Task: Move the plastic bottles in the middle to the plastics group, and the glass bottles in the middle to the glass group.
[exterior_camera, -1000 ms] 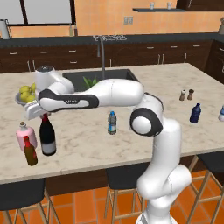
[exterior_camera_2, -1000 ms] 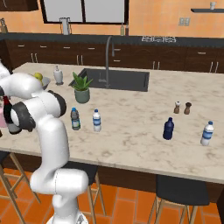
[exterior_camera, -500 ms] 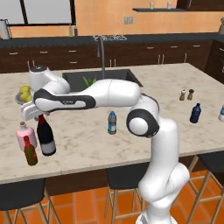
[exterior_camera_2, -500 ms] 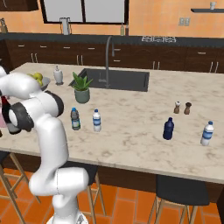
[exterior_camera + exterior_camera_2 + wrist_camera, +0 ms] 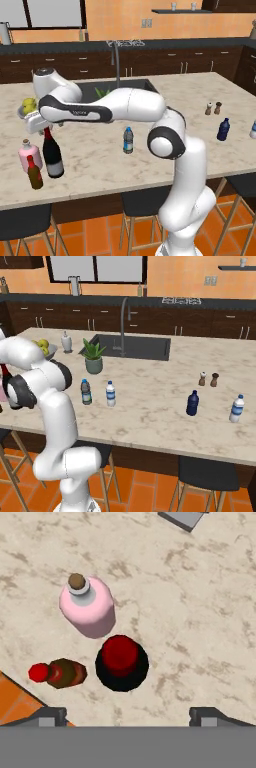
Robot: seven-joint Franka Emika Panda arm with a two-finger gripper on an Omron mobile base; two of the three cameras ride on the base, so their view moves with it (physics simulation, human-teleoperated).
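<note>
Our fingers (image 5: 55, 714) show as 2 dark tips at the bottom corners of the hand view, spread wide apart with nothing between them. Just above them in that view, seen from its top, stands the wine bottle (image 5: 121, 662), red foil neck in the centre of its dark round body. It is upright on the marble surface (image 5: 200, 612), free of our grip. The pink bottle (image 5: 89, 607) sits just beside it toward the upper left of the frame, and the small brown red-capped bottle (image 5: 59, 673) is close at its left.

In the left base view the wine bottle (image 5: 51, 155) stands at the left edge of the surface, beside those 2 glass bottles, with our hand directly above its neck.

We judge the glass step finished: the wine bottle sits with its group. 2 clear water bottles (image 5: 110, 394) wait in the middle, near the potted plant (image 5: 93, 357). Next, we must rise clear without tipping the tall bottle, swing right, and take 1 water bottle toward the dark blue bottle (image 5: 192, 403).
</note>
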